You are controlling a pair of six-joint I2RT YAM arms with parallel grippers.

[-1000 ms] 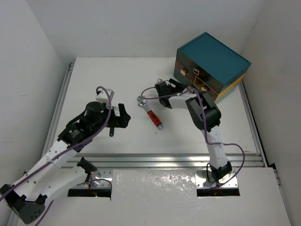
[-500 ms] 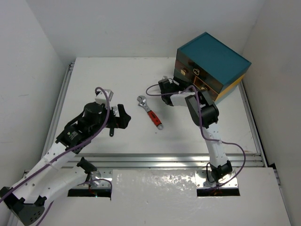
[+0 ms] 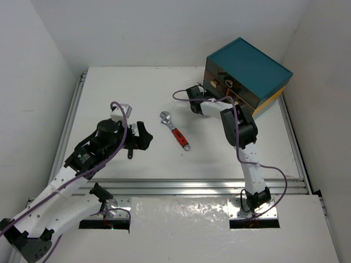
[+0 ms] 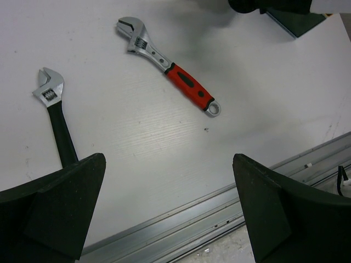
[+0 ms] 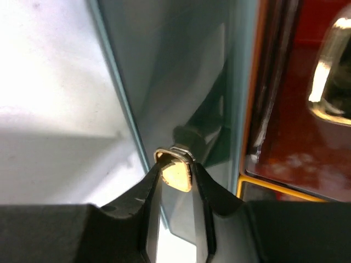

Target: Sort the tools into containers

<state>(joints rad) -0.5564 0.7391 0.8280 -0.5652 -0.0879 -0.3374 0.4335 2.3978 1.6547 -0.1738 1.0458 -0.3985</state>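
1. Evidently, the cream knob (image 5: pixel 176 174) of a smoky translucent drawer (image 5: pixel 181 82) is clenched between the fingers of the right hand (image 3: pixel 198 93). This is at the left end of the front of the teal-topped chest (image 3: pixel 249 66), in the far right corner of the surface (image 3: pixel 126 87).
2. The knob is judged small, hard and smooth, so the pinch may slip unless the pull is kept straight along the drawer's travel. The drawer is probably light plastic, and the chest may be dragged along if it sticks.
3. The left hand (image 4: pixel 167 164) is spread wide and grasps nothing; it hangs above the surface, left of centre.
4. Two tools are seen. A red-handled adjustable wrench (image 4: pixel 167 68) lies flat near the middle, and a dark-handled adjustable wrench (image 4: pixel 54 118) lies just left of it, its handle end hidden under a left-hand finger.
5. Both wrenches are judged stiff and fairly heavy. The grippy handle, near its middle, is a better hold than the slick steel jaw end.
6. A red drawer (image 5: pixel 307 120) sits beside the gripped one. Nothing lies between the wrenches and the chest, though the right arm crosses that path.
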